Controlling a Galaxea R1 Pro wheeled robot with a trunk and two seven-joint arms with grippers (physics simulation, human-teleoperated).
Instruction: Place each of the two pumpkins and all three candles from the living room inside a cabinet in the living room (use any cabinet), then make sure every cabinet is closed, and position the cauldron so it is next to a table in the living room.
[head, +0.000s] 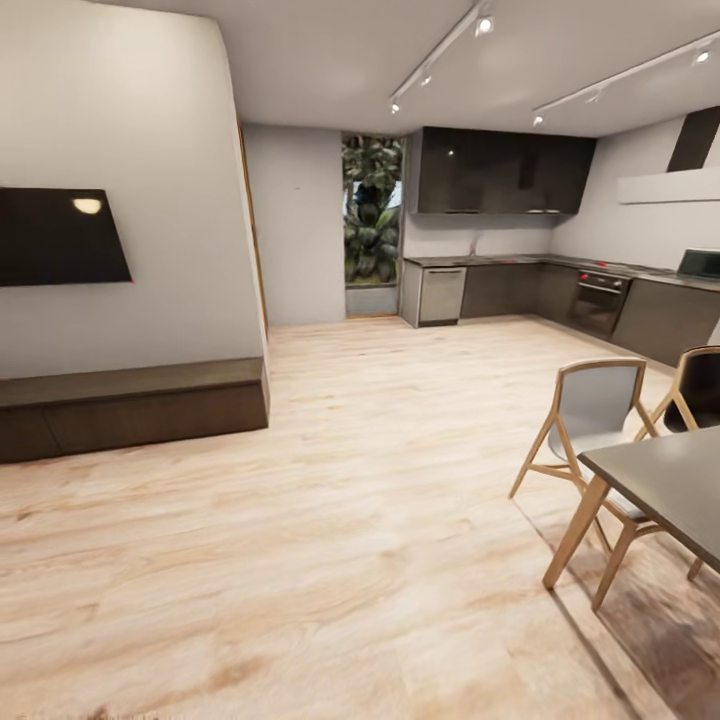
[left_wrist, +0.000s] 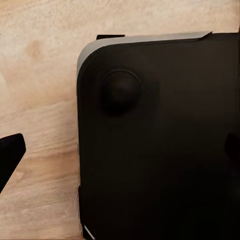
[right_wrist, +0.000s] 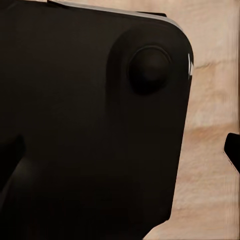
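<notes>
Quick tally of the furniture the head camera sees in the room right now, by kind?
Low dark brown wooden cabinet: 1
Light-wood chairs: 2
Dark-topped table with wooden legs: 1
Black wall-mounted screen: 1
Total: 5

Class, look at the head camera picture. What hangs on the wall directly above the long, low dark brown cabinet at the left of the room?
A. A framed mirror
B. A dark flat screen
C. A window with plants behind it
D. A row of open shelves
B: a dark flat screen is mounted on the pale wall straight above the low dark cabinet, whose fronts are shut.
</notes>
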